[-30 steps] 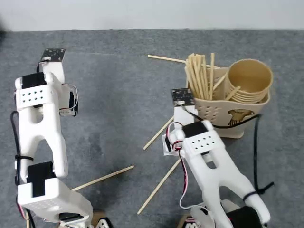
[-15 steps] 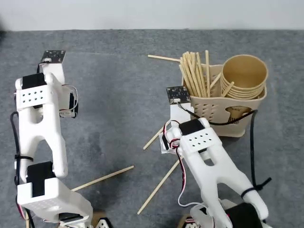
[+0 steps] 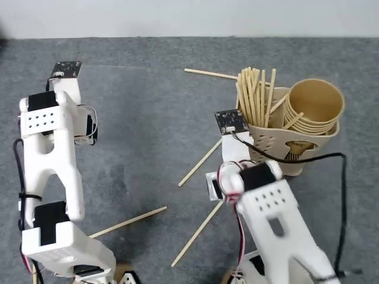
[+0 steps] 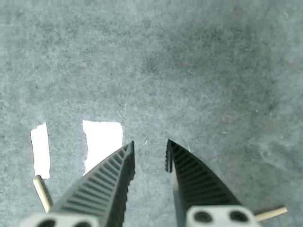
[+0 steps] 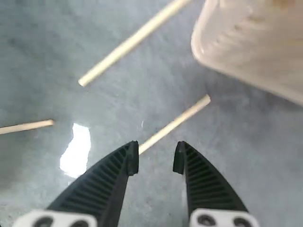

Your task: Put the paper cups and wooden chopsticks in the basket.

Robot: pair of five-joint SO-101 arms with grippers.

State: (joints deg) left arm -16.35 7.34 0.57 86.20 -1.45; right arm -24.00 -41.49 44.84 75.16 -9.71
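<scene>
The cups [image 3: 314, 103] sat nested in the basket [image 3: 290, 151], with a sheaf of chopsticks [image 3: 254, 94] standing upright beside them. Five more lay loose on the bench [image 3: 136, 118]: a far stick [image 3: 207, 73] behind the basket, a slanting stick [image 3: 200, 163] near its front, a near stick [image 3: 198, 234] below that, an outer stick [image 3: 127, 222] well apart, toward the left arm [image 3: 50, 136], and one partly hidden by that arm.

The right tool [image 5: 155, 158] hung just above a stick [image 5: 173, 124], jaws a little spread and empty. This was probably the near stick, though the arm hid its end in the high view. The left tool [image 4: 149, 153] hung over bare bench, slightly parted, holding nothing.

The cups looked done, so the step in hand was gathering loose sticks. The next move called for lowering the right tool astride the thin shaft, pinching it squarely, then lifting clear of the basket's wall.
</scene>
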